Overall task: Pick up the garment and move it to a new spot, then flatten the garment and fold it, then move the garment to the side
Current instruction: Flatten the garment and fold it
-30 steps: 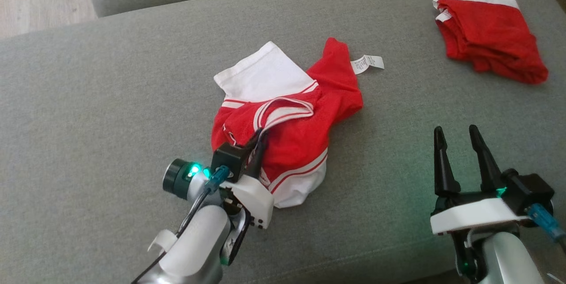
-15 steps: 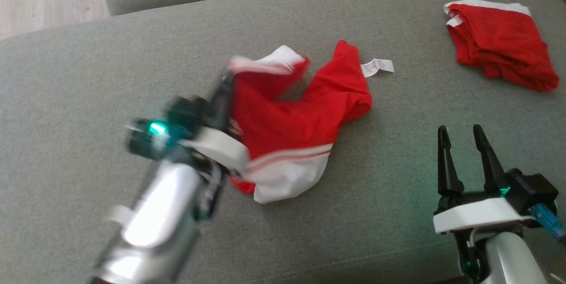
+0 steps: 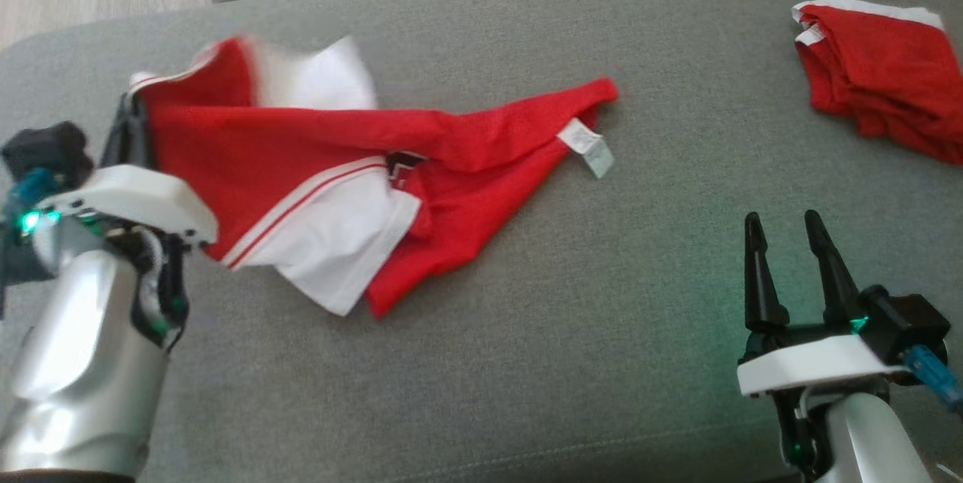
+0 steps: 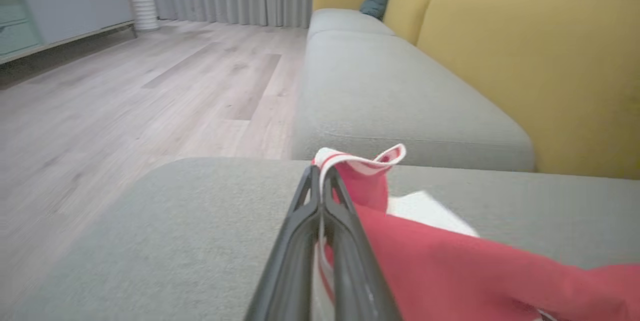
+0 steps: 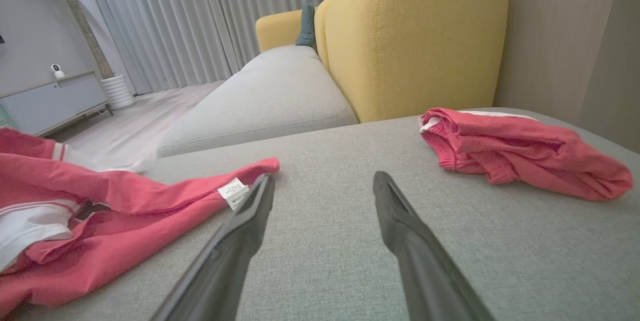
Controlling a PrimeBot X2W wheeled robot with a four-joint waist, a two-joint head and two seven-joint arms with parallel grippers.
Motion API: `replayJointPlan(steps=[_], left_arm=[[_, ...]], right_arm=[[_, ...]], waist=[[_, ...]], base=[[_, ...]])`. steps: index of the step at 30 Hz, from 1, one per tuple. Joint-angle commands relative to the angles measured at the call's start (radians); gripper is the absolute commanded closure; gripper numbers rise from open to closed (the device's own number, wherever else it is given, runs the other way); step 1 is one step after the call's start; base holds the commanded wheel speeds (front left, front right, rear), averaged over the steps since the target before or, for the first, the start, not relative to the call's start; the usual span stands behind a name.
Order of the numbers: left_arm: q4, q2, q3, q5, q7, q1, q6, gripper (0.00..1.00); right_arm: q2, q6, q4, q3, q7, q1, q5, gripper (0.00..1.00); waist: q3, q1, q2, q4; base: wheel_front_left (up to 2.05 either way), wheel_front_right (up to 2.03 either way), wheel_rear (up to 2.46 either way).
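Grey seat cushion point(image 3: 527, 363) with two garments on it, seen from the robot's head.

**Left gripper** point(image 3: 129, 129): near the cushion's left edge, fingers clamped tight on a white-trimmed hem of the garment point(image 3: 323, 159). In the left wrist view the two dark fingers point(image 4: 345, 221) meet with a fold of red-and-white cloth pinched between them.

**Garment:** a red mesh piece with white panels and stripes. It stretches from the grip at the left edge towards the middle of the cushion. Its far tip and care label point(image 3: 587, 148) lie on the fabric of the seat. The cloth near the grip is blurred.

**Right gripper** point(image 3: 781, 218): fingers spread apart and holding nothing, above the near right part of the cushion, well apart from the garment.

**Second red garment** point(image 3: 873, 69): bunched at the far right corner, untouched.

**Handling, as a judgement:** the cloth looks light, limp and thin. It should drape and trail rather than hold a shape, and a single pinch will let it twist. The mesh may cling slightly to the seat's weave. The banded hems and corners look the firmest places to grip. A second hold at the opposite hem would help spread it flat.
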Motion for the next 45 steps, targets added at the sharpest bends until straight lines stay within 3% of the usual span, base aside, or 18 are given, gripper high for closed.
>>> replayJointPlan(steps=[1,2,3,5,13,23,34,45], left_arm=[[-0.029,0.042,0.044,-0.003,-0.002,-0.056,0.006,1.00],[-0.021,0.045,0.051,-0.010,-0.003,-0.051,0.007,1.00],[-0.016,0.043,0.059,-0.020,-0.006,-0.044,0.007,0.81],[-0.007,0.038,0.066,-0.036,-0.009,-0.027,0.003,0.00],[-0.010,0.028,0.072,-0.050,-0.045,0.028,-0.002,0.00],[-0.135,0.025,0.075,-0.047,-0.078,0.114,-0.007,0.00],[-0.321,-0.046,-0.003,-0.050,-0.080,0.290,-0.011,0.00],[-0.392,-0.114,-0.033,-0.035,-0.092,0.418,-0.013,0.00]], right_arm=[[-0.005,-0.001,-0.028,0.027,-0.014,-0.044,0.008,0.00],[-0.005,-0.001,-0.027,0.029,-0.014,-0.044,0.008,0.00],[-0.005,-0.001,-0.025,0.030,-0.014,-0.044,0.007,0.00],[-0.005,-0.001,-0.022,0.031,-0.014,-0.044,0.006,0.00],[-0.005,-0.001,-0.012,0.031,-0.014,-0.039,-0.004,0.00],[-0.005,-0.001,-0.012,0.029,-0.014,-0.020,-0.012,0.00],[-0.005,-0.001,-0.012,0.034,-0.014,-0.012,-0.016,0.00],[-0.005,-0.001,-0.013,0.016,-0.014,-0.007,-0.028,0.00]], waist=[[0.001,0.0000,0.0000,0.001],[0.001,0.0000,0.0000,0.002],[0.001,0.0000,0.0000,0.004],[-0.002,0.0000,0.0000,0.007],[-0.025,0.0000,0.0000,0.021],[-0.062,0.0000,0.0000,0.050],[-0.077,0.0000,0.0000,0.069],[-0.097,0.0000,0.0000,0.078]], base=[[0.00,0.00,0.00],[0.00,0.00,0.00],[0.00,0.00,0.00],[0.00,0.00,0.00],[0.00,0.00,0.00],[0.00,0.00,0.00],[0.00,0.00,0.00],[0.00,0.00,0.00]])
